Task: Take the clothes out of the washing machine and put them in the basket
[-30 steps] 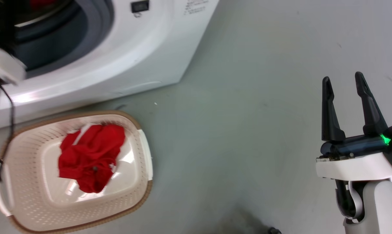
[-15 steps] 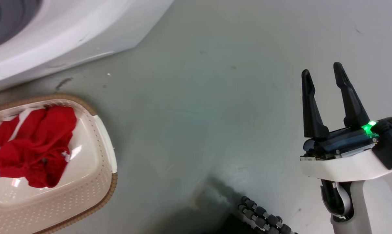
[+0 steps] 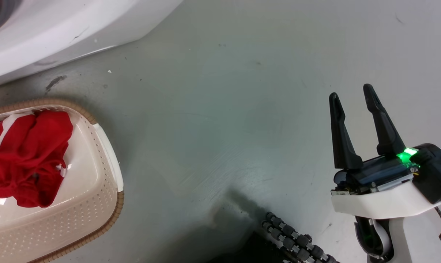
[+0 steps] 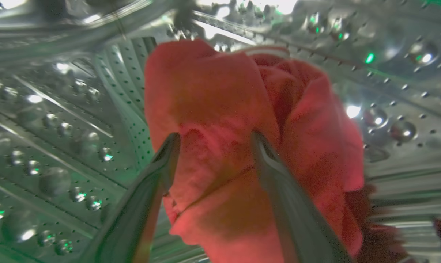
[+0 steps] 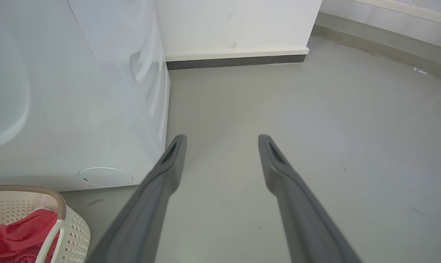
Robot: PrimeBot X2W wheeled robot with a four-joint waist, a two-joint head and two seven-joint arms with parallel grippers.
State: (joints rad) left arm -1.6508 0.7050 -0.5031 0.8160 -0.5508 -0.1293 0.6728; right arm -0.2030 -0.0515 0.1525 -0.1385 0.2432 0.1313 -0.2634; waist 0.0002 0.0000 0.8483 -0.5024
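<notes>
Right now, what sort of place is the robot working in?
Probably a laundry corner of a plain room: a white washing machine on a grey floor, a laundry basket holding red clothes, and more red cloth inside the steel drum.

Bright, even light; glare on the drum (image 4: pixel 381 91).

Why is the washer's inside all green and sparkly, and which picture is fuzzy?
Left wrist view: white glare and green glints on the shiny drum; cloth and left claw look fuzzy. Head view: sharp, green lamp glowing on the right claw, dark shadow on the floor. Right wrist view: even light, fingers blurred.
</notes>
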